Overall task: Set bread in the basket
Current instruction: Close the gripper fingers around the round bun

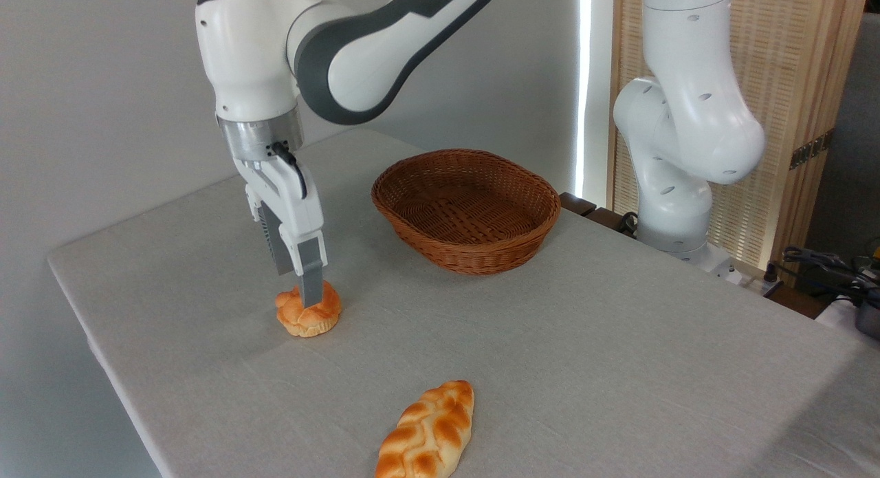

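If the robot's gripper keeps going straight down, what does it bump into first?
The bun. The gripper points straight down, its fingers already at the bun's top; one finger overlaps it. I can't tell whether they touch. Below the bun is the table.

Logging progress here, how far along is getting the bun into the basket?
Done: the gripper is over the small round golden bun. In hand: coming down to it, fingers open; the bun sits on the grey table. Left: grasping it and lifting it into the empty reddish-brown wicker basket.

Table — bun, basket, braided loaf.
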